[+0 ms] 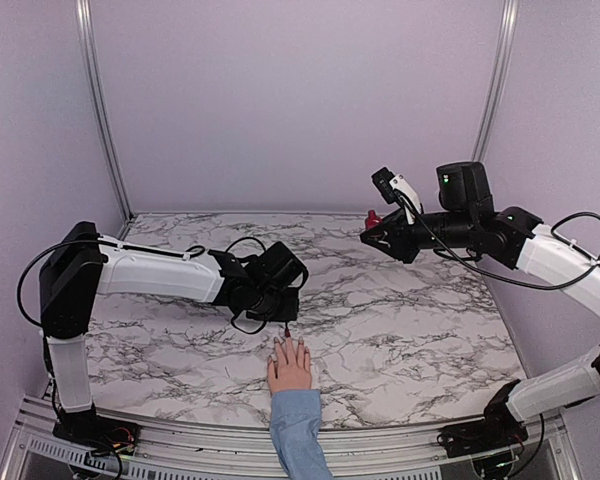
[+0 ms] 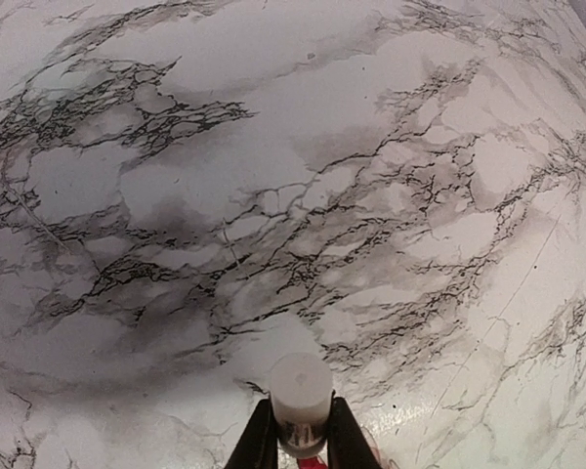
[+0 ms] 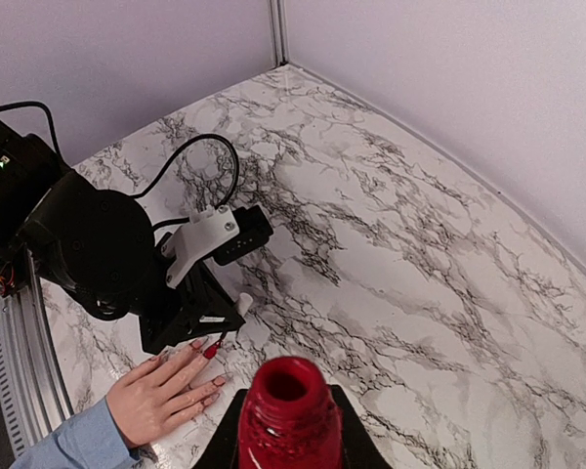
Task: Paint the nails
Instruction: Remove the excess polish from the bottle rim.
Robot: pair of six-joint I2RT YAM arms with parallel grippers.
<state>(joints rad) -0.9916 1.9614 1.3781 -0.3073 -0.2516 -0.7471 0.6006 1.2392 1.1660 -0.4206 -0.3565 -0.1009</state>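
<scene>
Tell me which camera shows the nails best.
Right wrist: the nails show as separate reddish tips on the hand. Top external shows the hand, but the nails are too small to make out. Left wrist shows only a bit of them at the bottom edge.

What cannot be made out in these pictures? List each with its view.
Top view: the nails are too small to judge colour.
Left wrist view: the white cap and left gripper hide the brush.
Right wrist view: the bottom edge cuts off the base of the polish bottle.
</scene>
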